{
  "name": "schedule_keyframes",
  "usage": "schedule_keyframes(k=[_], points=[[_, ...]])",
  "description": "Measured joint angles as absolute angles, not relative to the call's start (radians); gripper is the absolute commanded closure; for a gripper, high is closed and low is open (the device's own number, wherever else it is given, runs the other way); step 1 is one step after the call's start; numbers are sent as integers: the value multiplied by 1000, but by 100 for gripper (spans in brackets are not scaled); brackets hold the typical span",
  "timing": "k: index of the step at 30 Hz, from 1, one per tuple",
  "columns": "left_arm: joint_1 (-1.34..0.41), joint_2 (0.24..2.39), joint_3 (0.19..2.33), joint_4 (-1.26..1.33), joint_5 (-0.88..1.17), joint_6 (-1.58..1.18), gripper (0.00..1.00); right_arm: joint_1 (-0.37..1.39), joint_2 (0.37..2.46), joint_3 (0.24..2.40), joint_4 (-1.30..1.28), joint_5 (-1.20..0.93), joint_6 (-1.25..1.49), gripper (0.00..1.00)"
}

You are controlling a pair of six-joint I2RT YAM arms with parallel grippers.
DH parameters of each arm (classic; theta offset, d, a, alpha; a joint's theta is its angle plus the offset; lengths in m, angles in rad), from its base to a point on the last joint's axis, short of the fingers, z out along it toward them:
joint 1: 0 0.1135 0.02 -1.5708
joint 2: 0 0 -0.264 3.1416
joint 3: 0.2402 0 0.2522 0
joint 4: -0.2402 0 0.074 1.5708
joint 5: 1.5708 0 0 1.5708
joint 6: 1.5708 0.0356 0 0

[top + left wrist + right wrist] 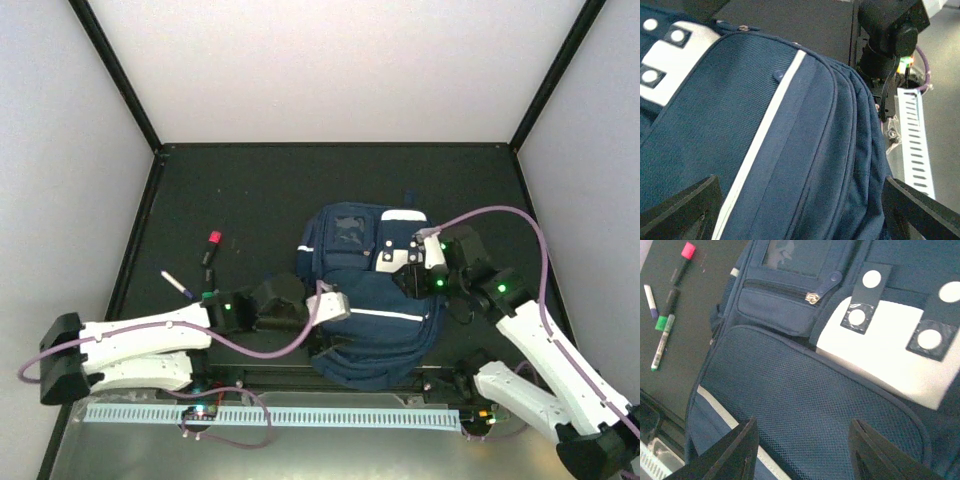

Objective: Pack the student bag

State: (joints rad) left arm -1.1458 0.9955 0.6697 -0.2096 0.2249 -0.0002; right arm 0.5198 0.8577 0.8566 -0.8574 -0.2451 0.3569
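While I watch, navy blue white-striped fabric backpack [375, 295] flat on my dark table [250, 190], left gripper [800, 210] spread wide over its side, right gripper [802, 452] part-spread above its mesh.

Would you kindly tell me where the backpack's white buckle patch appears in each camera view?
Top external: white buckle patch at the student bag's far end, just right of centre.
Left wrist: upper left corner.
Right wrist: right half, mid-height.
Shared landmark: the bag's white stripe.
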Motion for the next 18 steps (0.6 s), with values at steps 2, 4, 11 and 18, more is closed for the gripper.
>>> schedule_keyframes(k=[2,4,11,18], points=[[-1193,1052,694,-196,178,77,11,504,823,844,-861,-246,379,49],[-1222,1104,719,-185,142,133,15,496,788,839,-862,-242,400,49],[-1288,1305,845,-179,23,281,18,492,736,839,-860,-230,439,48],[-1329,1423,910,-197,-83,340,17,492,730,839,-860,-223,452,48]])
